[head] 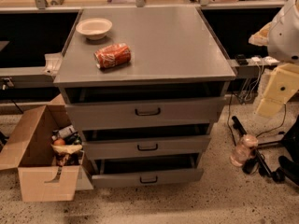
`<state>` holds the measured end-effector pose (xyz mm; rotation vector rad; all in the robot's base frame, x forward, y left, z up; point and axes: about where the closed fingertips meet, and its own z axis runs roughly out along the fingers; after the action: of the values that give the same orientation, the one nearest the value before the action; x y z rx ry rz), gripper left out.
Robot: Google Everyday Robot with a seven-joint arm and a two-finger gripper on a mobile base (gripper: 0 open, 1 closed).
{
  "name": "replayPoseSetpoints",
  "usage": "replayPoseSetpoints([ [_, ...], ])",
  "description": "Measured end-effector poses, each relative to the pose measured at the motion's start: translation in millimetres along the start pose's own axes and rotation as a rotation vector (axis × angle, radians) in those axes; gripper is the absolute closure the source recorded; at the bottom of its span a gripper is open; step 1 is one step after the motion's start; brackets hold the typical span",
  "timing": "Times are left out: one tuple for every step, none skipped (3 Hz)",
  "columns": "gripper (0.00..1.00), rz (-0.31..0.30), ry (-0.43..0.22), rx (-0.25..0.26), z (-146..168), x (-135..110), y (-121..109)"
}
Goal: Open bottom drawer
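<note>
The grey metal cabinet has three drawers, each pulled out a little. The bottom drawer has the lowest, narrowest front with a small dark loop handle. A dark gap shows above its front. My gripper, a beige piece under the white arm joint, hangs at the right edge of the view. It is beside the cabinet's right side at a height above the cabinet top, apart from every drawer and well above the bottom handle.
A white bowl and a red can lying on its side rest on the cabinet top. An open cardboard box of items stands left of the drawers. A plastic bottle, cables and black stand legs lie on the floor at right.
</note>
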<state>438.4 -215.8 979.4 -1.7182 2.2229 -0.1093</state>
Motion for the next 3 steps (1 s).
replayPoseSetpoints([
  [0.0, 0.0, 0.0, 0.0, 0, 0, 0],
  [0.0, -0.068, 0.012, -0.028, 23, -14, 12],
  [0.0, -0.163, 0.002, -0.083, 73, -37, 38],
])
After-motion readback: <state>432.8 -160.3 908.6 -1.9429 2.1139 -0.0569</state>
